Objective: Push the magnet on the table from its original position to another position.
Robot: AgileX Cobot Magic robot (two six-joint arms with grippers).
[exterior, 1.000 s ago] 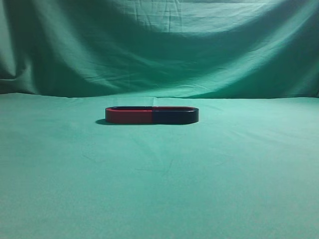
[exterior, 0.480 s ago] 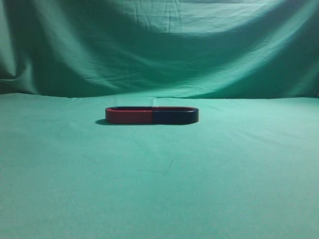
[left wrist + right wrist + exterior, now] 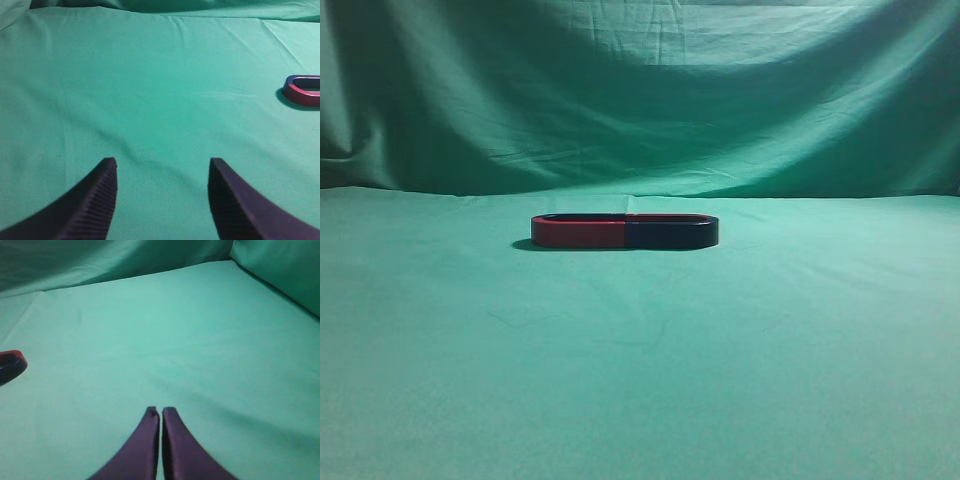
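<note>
Left claw [image 3: 162,167]: two dark ribbed fingers [image 3: 97,200] set wide apart, nothing between them, poised above bare green cloth. Not visible in the exterior view.

Right claw [image 3: 160,412]: two dark fingers [image 3: 145,445] pressed together, only a hairline slit between the tips, holding nothing, above bare cloth. Not visible in the exterior view.

Worktop [image 3: 640,380]: wide flat surface under slightly creased green cloth; seen also in the left wrist view [image 3: 150,90] and the right wrist view [image 3: 175,330].

Magnet [image 3: 672,233]: flat, low, U-shaped, dark navy side face towards the exterior camera. Lies on the worktop at mid-depth, near the centre of the view, well apart from both claws. Its end shows at the left edge of the right wrist view [image 3: 10,367], dark with a red top.

Red magnet [image 3: 578,232]: same size, red side face, lying just left of the navy one, the two meeting end to end to form one closed oval. Its rounded end shows at the right edge of the left wrist view [image 3: 302,91].

Backdrop [image 3: 640,90]: draped green cloth behind the worktop.
</note>
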